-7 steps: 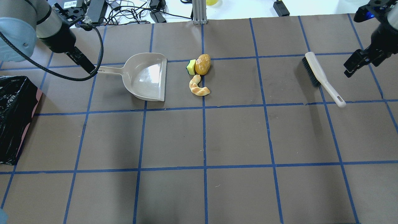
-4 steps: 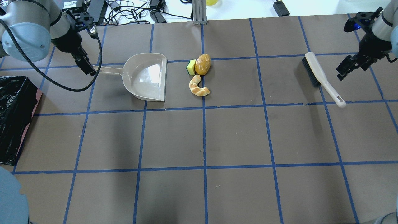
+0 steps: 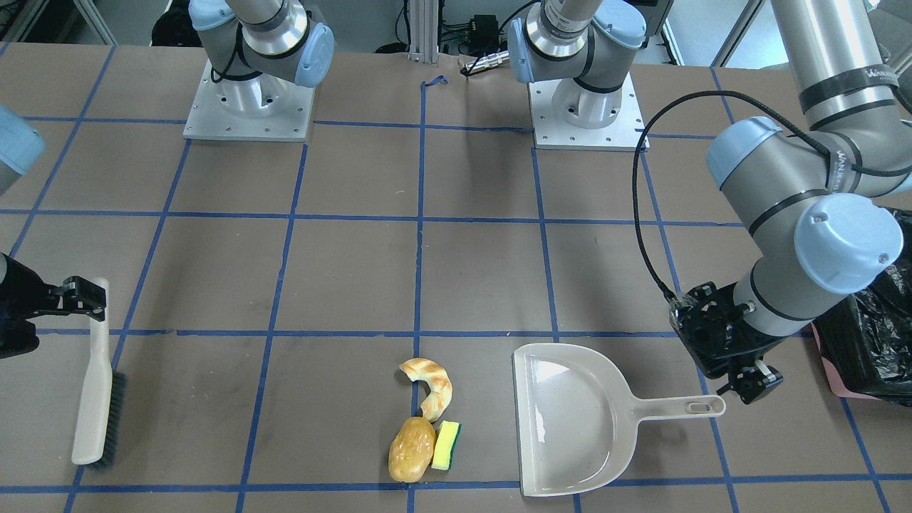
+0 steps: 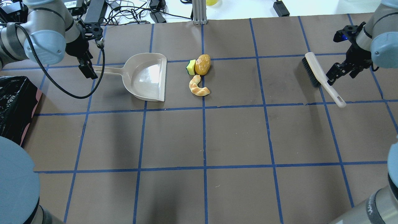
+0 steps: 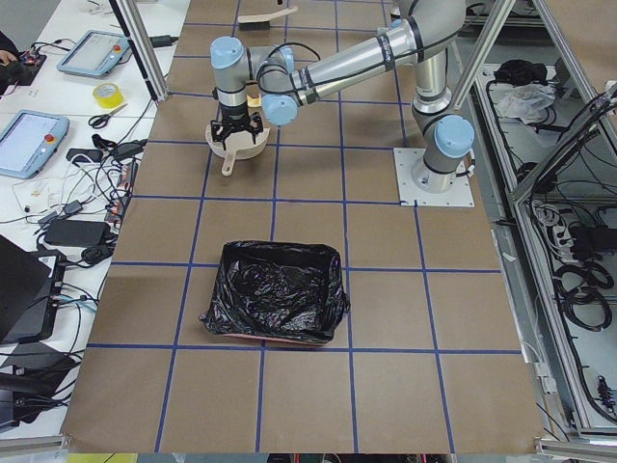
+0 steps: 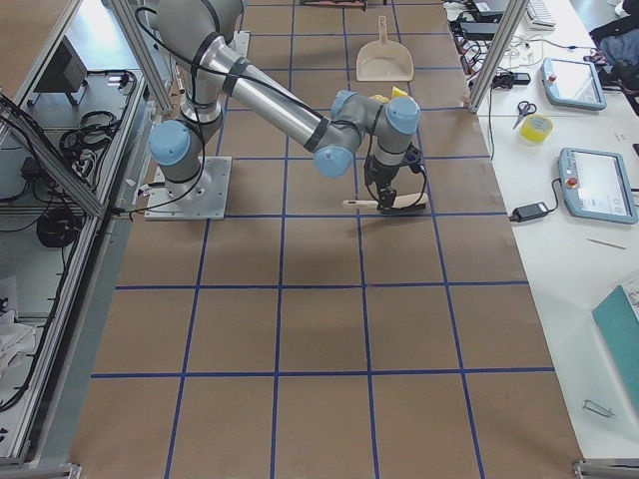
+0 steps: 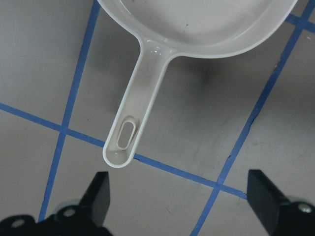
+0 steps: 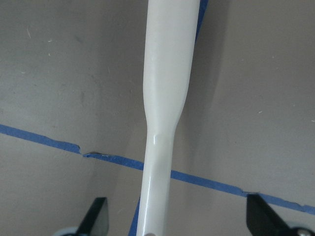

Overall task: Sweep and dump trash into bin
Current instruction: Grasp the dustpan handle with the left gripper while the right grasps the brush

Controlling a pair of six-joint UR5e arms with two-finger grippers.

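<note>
The trash lies together mid-table: a croissant (image 4: pixel 198 87), a brown potato-like lump (image 4: pixel 202 64) and a yellow-green sponge (image 4: pixel 191 67). A beige dustpan (image 4: pixel 146 76) lies just left of them, its mouth facing them. My left gripper (image 4: pixel 88 71) is open and empty, and hovers at the handle's end (image 7: pixel 129 132). A white brush (image 4: pixel 320 76) with black bristles lies at the right. My right gripper (image 4: pixel 331 74) is open, with its fingers well above the brush handle (image 8: pixel 165 98). The pink bin (image 4: pixel 12 115) with its black bag stands at the left edge.
Brown paper with a blue tape grid covers the table. Cables and power bricks (image 4: pixel 130 9) lie beyond the far edge. A metal post (image 4: pixel 199 12) stands at the far middle. The two arm bases (image 3: pixel 249 100) are bolted to the robot's side of the table.
The left gripper has moved down and now hangs over the end of the dustpan handle. The right gripper has moved left and down to hover above the brush handle. The trash, dustpan and brush have not moved.
</note>
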